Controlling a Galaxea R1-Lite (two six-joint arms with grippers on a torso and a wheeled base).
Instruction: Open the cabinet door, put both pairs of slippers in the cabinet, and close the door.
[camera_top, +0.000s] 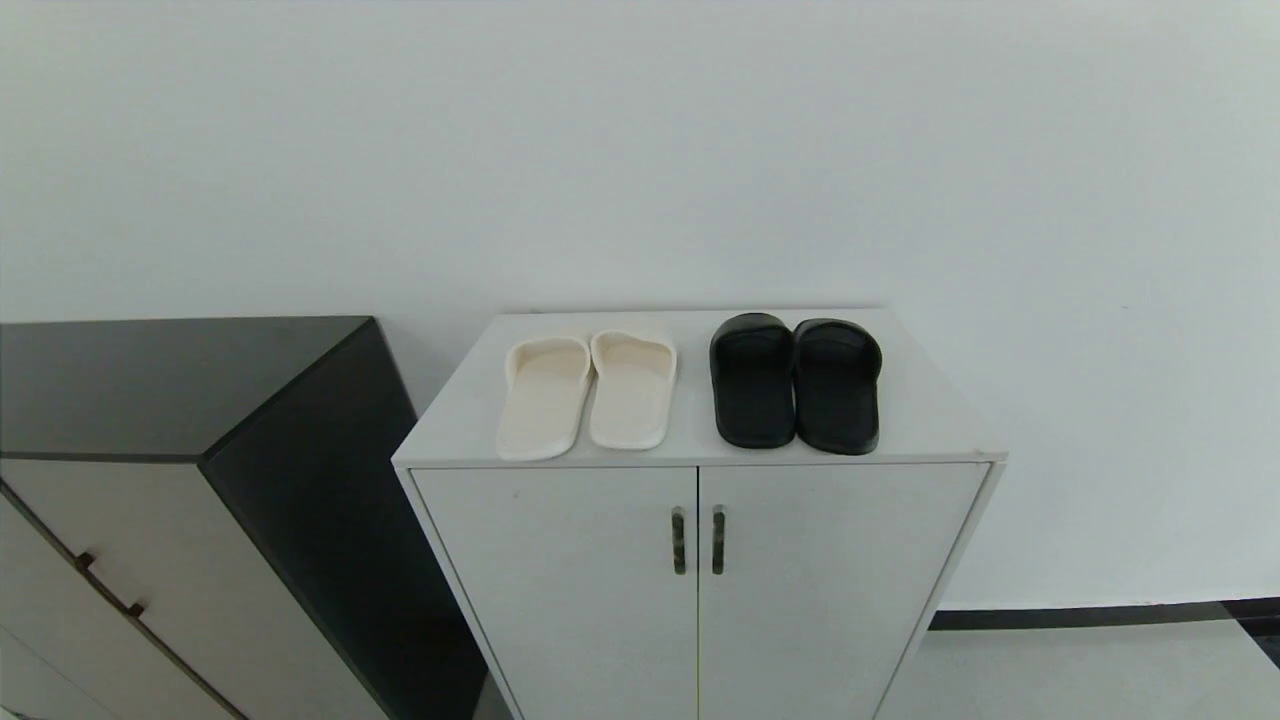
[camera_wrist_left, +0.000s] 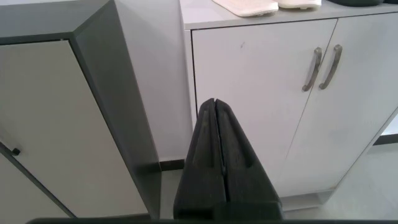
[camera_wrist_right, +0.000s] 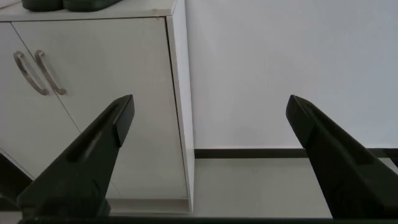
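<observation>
A white two-door cabinet (camera_top: 700, 590) stands against the wall, both doors shut, with two silver handles (camera_top: 697, 541) at the centre seam. On its top lie a cream pair of slippers (camera_top: 587, 392) on the left and a black pair of slippers (camera_top: 796, 382) on the right. My left gripper (camera_wrist_left: 215, 106) is shut and empty, low in front of the cabinet's left door (camera_wrist_left: 261, 93), apart from it. My right gripper (camera_wrist_right: 211, 109) is open and empty, low beside the cabinet's right edge (camera_wrist_right: 179, 93). The handles (camera_wrist_right: 37, 71) show in the right wrist view.
A dark cabinet with pale drawer fronts (camera_top: 190, 500) stands close on the left of the white cabinet, with a narrow gap between them. A white wall is behind. Pale floor and a dark skirting strip (camera_top: 1100, 615) lie to the right.
</observation>
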